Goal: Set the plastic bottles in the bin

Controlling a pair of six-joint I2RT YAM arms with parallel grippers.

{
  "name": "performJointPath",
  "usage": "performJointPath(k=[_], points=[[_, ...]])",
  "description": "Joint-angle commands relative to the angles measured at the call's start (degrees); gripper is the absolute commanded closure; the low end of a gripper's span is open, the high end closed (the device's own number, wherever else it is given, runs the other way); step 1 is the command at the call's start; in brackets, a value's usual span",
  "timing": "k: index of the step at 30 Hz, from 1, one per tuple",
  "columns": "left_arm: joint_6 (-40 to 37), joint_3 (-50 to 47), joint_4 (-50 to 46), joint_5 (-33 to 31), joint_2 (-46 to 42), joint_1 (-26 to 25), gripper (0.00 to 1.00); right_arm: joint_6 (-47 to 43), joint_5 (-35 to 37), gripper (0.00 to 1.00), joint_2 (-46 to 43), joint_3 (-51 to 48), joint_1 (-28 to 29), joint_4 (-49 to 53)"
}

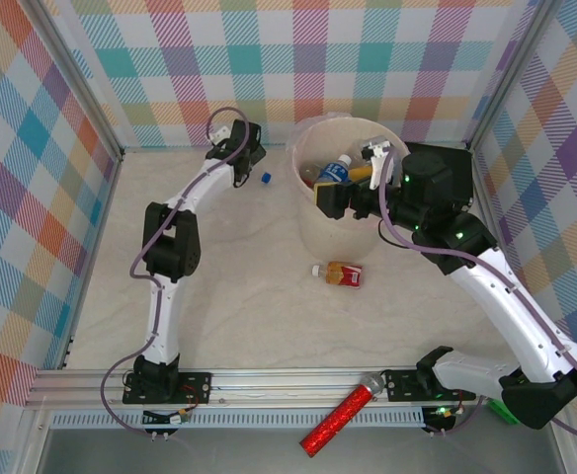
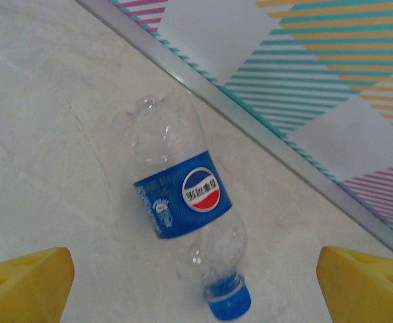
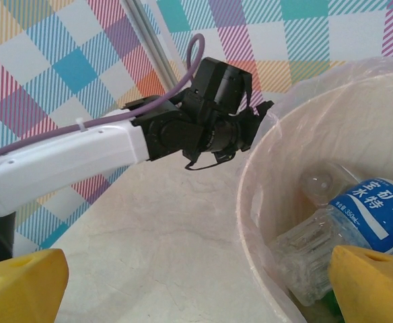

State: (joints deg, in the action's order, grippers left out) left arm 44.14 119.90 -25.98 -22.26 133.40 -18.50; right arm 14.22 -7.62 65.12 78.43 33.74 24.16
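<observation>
Light comes bright and even from above, so my arms leave only faint, soft shadows on the pale bench (image 1: 249,326). The overhead view is sharp. From my left wrist, the clear bottle (image 2: 183,195) shows small glints, and the yellow fingertips (image 2: 21,282) at the bottom corners look blurred.

I see a clear bottle (image 2: 183,202) lying flat on the pale table (image 2: 42,134). It has a blue label (image 2: 157,205) with a round red, white and blue badge. Its blue cap (image 2: 229,298) points at me. The yellow fingers (image 2: 25,282) of my left gripper (image 2: 195,282) stand wide apart, one on each side of the bottle, not touching it. Behind it are a grey rail (image 2: 250,114) and a striped wall (image 2: 331,74).
</observation>
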Motion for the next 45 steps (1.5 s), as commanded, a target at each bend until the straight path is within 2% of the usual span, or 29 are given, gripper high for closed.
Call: performJointPath(k=[1,6,10,16,23,29,36,39,45], points=[[0.6,5.1,-0.8,-3.9,3.4,0.8,0.08,-1.5,1.7,0.01,-0.8,1.8,0.4,0.6],[1.6,11.6,-3.2,-4.9,8.8,1.3,0.1,-1.6,2.2,0.01,-0.9,2.2,0.5,0.9],[3.5,16.3,-7.3,-3.2,13.1,2.1,0.12,-1.7,2.6,0.01,-0.9,2.5,0.5,1.0],[4.6,18.0,-9.2,0.6,16.5,3.1,0.12,-2.0,3.2,0.01,-0.8,2.5,0.5,1.1],[5.8,18.4,-12.4,2.9,17.3,4.0,0.18,-1.9,3.3,0.01,-1.0,2.1,0.5,0.6],[7.0,18.4,-9.8,9.1,18.8,4.9,0.14,-1.9,3.4,0.01,-1.3,2.0,0.4,0.9],[7.4,18.3,-8.2,13.6,19.2,5.0,0.15,-1.9,3.8,0.01,-1.5,1.4,0.5,0.6],[7.2,18.4,-8.0,15.6,19.5,5.4,0.24,-1.7,3.4,0.01,-1.2,1.4,0.4,0.5],[7.1,15.5,-8.9,14.2,16.8,5.6,0.4,-1.5,3.6,0.01,-1.9,0.8,0.5,0.2]])
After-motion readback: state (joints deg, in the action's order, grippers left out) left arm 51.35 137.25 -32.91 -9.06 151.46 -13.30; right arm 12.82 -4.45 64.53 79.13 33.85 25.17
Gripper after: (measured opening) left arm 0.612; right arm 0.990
